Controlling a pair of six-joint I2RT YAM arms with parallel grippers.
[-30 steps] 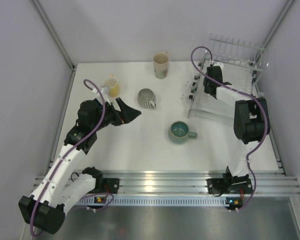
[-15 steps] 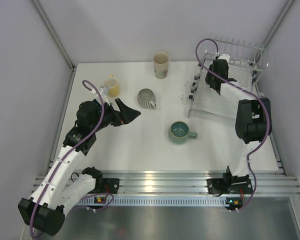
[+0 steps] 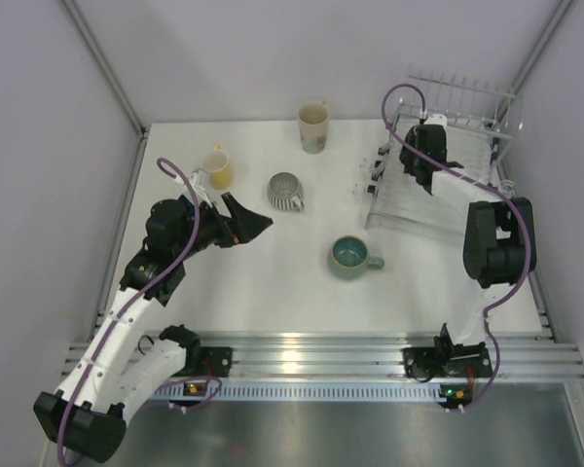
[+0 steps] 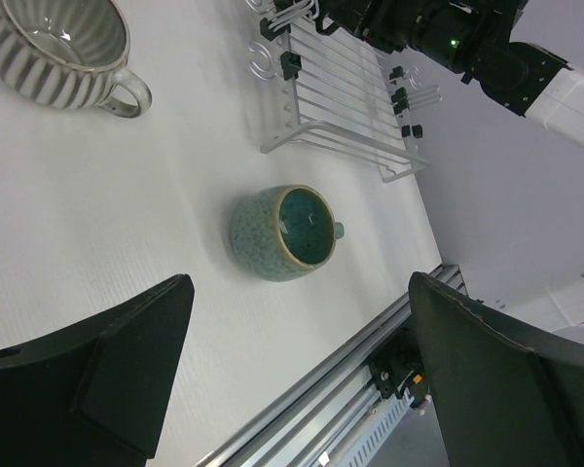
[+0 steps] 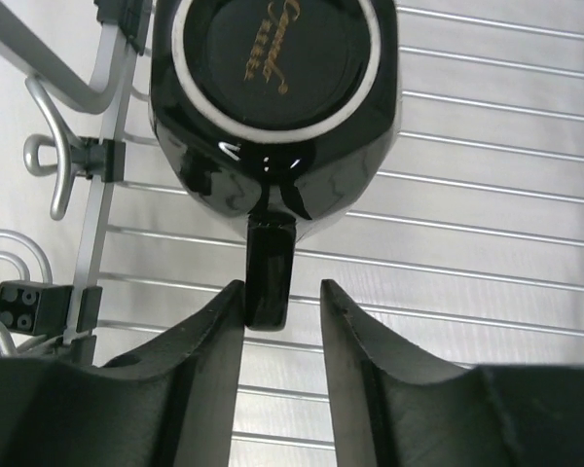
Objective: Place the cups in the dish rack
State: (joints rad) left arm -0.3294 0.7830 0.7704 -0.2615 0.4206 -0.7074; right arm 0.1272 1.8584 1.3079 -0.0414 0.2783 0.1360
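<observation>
The silver wire dish rack stands at the far right. My right gripper hovers over it. In the right wrist view a black cup sits upside down on the rack wires. Its handle lies between my right gripper's slightly open fingers, touching the left one with a gap to the right one. My left gripper is open and empty above the table, between the grey ribbed cup and the yellow cup. The teal cup sits mid-table and the tall cream cup at the back.
In the left wrist view, the teal cup lies beyond my open left gripper, the ribbed cup is at top left and the rack is behind. Aluminium rails edge the near side; walls enclose the table.
My right gripper moved a little towards the far end of the rack and settled there. My left arm stayed nearly in place, still open.
</observation>
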